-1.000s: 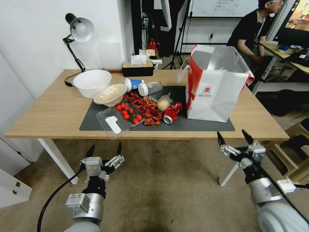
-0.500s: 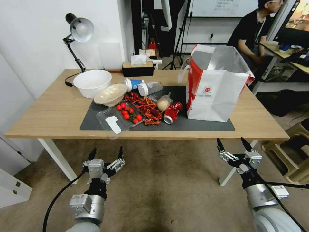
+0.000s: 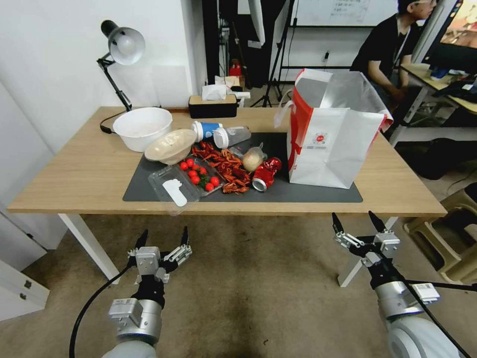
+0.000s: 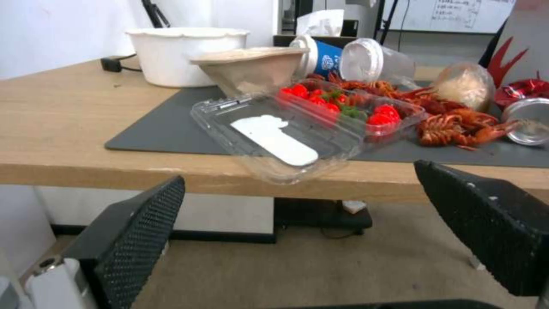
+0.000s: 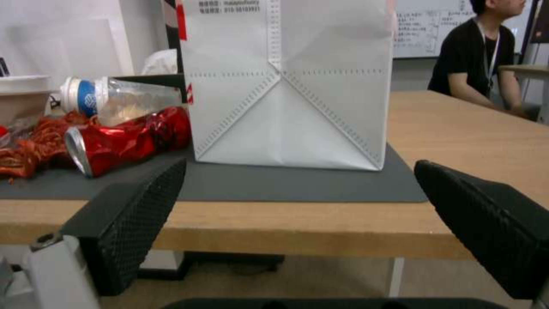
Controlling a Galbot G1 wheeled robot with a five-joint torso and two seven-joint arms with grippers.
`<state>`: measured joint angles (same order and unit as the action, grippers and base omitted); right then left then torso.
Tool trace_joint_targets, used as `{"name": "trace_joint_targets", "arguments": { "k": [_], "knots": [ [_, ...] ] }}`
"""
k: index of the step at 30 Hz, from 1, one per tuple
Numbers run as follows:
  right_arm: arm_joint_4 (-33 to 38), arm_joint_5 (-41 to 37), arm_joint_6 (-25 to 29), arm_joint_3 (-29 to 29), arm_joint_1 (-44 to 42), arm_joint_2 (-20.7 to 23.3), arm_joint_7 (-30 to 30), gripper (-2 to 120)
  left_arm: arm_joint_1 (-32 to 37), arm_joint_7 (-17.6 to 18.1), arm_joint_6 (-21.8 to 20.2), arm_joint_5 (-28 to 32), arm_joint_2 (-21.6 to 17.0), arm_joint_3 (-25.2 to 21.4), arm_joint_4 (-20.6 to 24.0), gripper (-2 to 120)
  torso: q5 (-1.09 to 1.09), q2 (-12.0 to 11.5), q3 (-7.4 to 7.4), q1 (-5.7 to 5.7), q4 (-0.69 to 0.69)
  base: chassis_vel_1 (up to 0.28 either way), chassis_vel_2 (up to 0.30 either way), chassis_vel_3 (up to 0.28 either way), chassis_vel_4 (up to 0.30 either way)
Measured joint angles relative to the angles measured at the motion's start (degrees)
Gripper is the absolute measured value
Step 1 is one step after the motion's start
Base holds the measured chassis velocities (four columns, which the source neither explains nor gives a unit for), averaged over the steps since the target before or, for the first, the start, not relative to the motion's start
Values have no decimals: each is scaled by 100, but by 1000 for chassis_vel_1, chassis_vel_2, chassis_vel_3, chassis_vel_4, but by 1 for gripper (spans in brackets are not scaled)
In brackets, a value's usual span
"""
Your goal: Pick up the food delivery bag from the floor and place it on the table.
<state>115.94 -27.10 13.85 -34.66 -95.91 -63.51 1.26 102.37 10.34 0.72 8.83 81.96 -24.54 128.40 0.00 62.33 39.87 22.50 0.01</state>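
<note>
The food delivery bag (image 3: 330, 139) stands upright on the dark grey mat at the right end of the table (image 3: 74, 174), its white panel and round red logo facing me, foil lining showing at the open top. In the right wrist view the food delivery bag (image 5: 286, 86) rises just beyond the table (image 5: 469, 128) edge. My right gripper (image 3: 354, 225) hangs open below the table's front edge, in front of the bag and apart from it. My left gripper (image 3: 163, 236) is open over the floor (image 3: 258, 288), below the table's left-centre.
On the mat lie crayfish (image 3: 223, 166), a crushed red can (image 3: 263, 174), a clear box of tomatoes (image 3: 186, 181), bowls (image 3: 144, 127) and tipped cups (image 3: 218, 133). A desk lamp (image 3: 119, 49) and a tissue box (image 3: 212, 104) stand at the back. White table legs (image 3: 89, 246) flank the carpet.
Both arms have drawn back and down from the table edge, the right one more and slightly leftward. The bag has stayed put on the mat.
</note>
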Motion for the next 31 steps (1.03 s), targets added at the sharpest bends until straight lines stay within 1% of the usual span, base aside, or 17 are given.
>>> {"name": "trace_joint_targets", "arguments": {
  "k": [31],
  "knots": [
    [20, -20, -43, -1, -17, -11, 0, 100, 2, 22, -2, -2, -7, 5, 5, 100, 0, 0, 0, 0, 0, 0, 0, 0, 0]
  ]
}}
